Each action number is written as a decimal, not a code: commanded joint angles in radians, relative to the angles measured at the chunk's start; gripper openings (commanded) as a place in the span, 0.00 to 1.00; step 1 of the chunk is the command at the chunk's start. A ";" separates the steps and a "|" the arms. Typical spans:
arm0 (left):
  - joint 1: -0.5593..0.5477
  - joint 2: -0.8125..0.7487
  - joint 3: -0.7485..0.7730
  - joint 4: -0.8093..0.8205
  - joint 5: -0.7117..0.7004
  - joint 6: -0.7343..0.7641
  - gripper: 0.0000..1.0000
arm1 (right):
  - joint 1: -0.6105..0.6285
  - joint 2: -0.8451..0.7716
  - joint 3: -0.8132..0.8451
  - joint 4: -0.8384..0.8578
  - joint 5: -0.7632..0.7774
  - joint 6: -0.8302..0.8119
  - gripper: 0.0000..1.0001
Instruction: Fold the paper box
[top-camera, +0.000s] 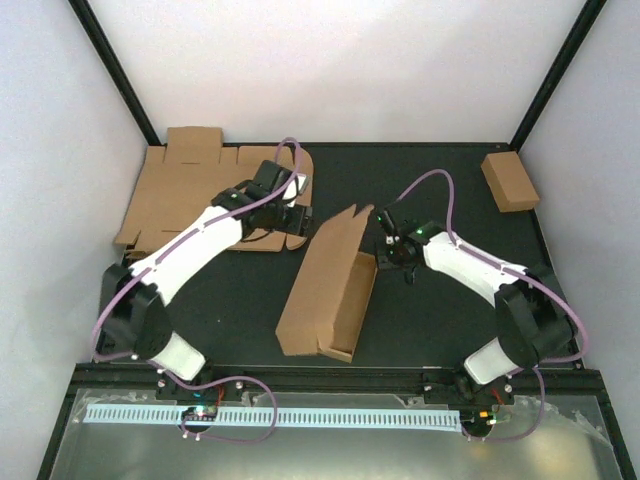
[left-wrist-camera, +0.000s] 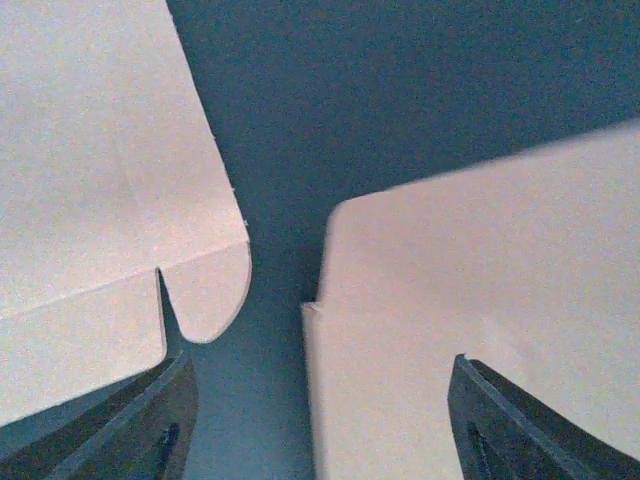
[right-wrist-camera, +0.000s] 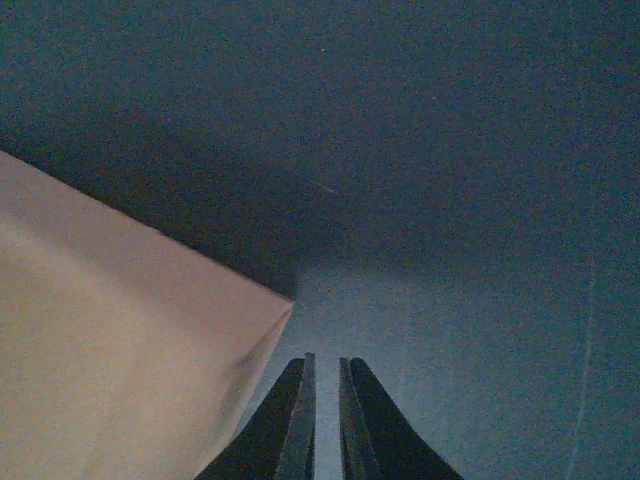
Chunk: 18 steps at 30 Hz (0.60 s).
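Observation:
The paper box (top-camera: 325, 290) lies at the table's middle, a shallow brown cardboard tray with its long lid panel raised and leaning left. My left gripper (top-camera: 297, 222) hangs open and empty just off the box's far left corner. In the left wrist view (left-wrist-camera: 320, 430) the wide-apart fingers straddle the box panel (left-wrist-camera: 480, 300) and the dark gap beside it. My right gripper (top-camera: 385, 228) is at the box's far right corner. In the right wrist view (right-wrist-camera: 323, 385) its jaws stand almost together with nothing between them, and the box corner (right-wrist-camera: 110, 340) is just to their left.
A flat die-cut cardboard sheet (top-camera: 200, 190) with flaps lies at the back left, its tabbed edge (left-wrist-camera: 100, 200) next to my left gripper. A small closed brown box (top-camera: 510, 180) sits at the back right. White walls and black frame posts bound the dark table.

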 joint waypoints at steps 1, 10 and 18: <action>-0.015 -0.148 -0.095 -0.067 -0.035 0.003 0.75 | 0.008 -0.012 -0.010 0.012 -0.004 -0.048 0.13; -0.082 -0.473 -0.249 -0.155 -0.041 -0.034 0.85 | 0.008 -0.024 0.005 0.023 -0.078 -0.047 0.16; -0.275 -0.699 -0.217 -0.256 -0.076 -0.114 0.99 | 0.009 -0.137 0.033 -0.028 -0.211 -0.066 0.22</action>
